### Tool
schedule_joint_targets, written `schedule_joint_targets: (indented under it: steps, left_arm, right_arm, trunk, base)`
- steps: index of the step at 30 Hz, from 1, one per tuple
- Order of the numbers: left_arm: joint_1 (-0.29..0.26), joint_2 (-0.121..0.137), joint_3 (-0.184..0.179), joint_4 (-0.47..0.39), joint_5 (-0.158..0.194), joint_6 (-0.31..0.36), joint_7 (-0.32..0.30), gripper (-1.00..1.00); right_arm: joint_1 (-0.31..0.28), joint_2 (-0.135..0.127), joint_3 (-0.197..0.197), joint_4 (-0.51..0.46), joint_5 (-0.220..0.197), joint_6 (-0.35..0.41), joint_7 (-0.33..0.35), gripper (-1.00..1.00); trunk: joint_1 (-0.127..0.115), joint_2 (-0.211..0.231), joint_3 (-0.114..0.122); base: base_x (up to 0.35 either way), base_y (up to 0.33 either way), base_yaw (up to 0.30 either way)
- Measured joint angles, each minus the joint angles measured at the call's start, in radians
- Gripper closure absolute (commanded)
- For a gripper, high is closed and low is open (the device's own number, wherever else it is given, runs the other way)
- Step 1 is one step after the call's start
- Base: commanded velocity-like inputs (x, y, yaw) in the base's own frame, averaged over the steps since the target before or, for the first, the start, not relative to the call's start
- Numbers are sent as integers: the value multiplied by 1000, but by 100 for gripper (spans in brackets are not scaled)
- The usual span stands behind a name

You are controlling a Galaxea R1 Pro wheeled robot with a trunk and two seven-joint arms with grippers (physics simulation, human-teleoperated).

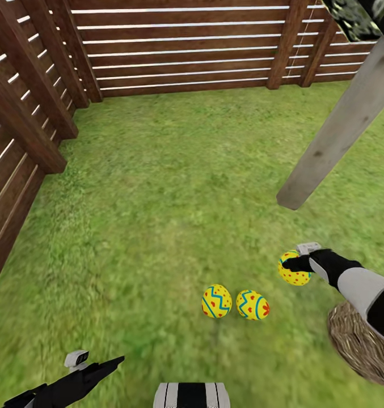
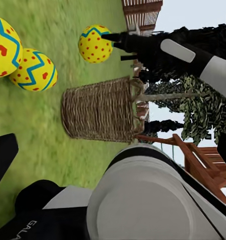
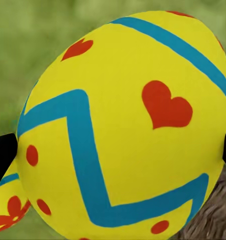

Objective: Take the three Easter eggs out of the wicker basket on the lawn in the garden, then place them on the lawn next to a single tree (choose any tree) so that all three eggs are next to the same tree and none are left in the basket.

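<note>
The right pincer (image 1: pixel 298 262) is closed around the third Easter egg (image 1: pixel 294 272), holding it low over the lawn (image 1: pixel 174 187) between the wicker basket (image 1: pixel 359 345) and the tree (image 1: pixel 339 130). Smooth, hard and rounded, the egg looks light but likely slippery, so a grip across its widest middle seems safest. The other two eggs (image 1: pixel 216 301) (image 1: pixel 252 305) lie side by side on the short grass, toward the lawn's near edge. The basket's loose tan weave appears empty. The left pincer (image 1: pixel 101 365) hangs low with nothing held, its fingers wide open.
</note>
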Motion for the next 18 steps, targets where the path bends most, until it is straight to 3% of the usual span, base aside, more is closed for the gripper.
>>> schedule_joint_targets:
  steps: [18]
  left_arm:
    - [0,3,0,0,5,0,0,-100]
  right_arm:
    - [41,27,-1,22,2,-32,-37,100]
  trunk:
    - [69,-126,-56]
  base:
    - [0,0,0]
